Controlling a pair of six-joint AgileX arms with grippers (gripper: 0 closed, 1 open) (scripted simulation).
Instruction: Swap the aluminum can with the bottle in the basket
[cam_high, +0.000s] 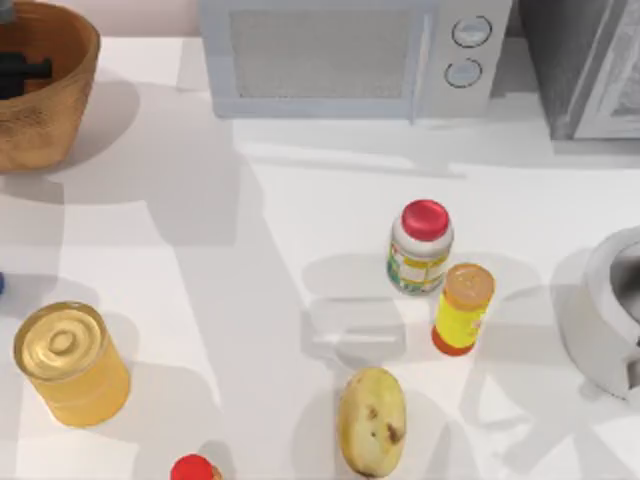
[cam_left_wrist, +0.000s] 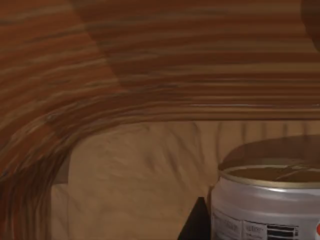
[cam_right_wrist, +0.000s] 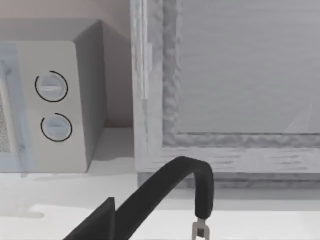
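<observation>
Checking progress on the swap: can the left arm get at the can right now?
Probably yes. The left end effector is down inside the basket, and its wrist view has the can standing upright close in front, with nothing between them. Whether it holds the can is unclear.

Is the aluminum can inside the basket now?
Yes: the aluminum can stands upright against the basket's ribbed inner wall.

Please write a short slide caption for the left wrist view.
Aluminum can standing inside the basket, seen against its ribbed wall.
</observation>
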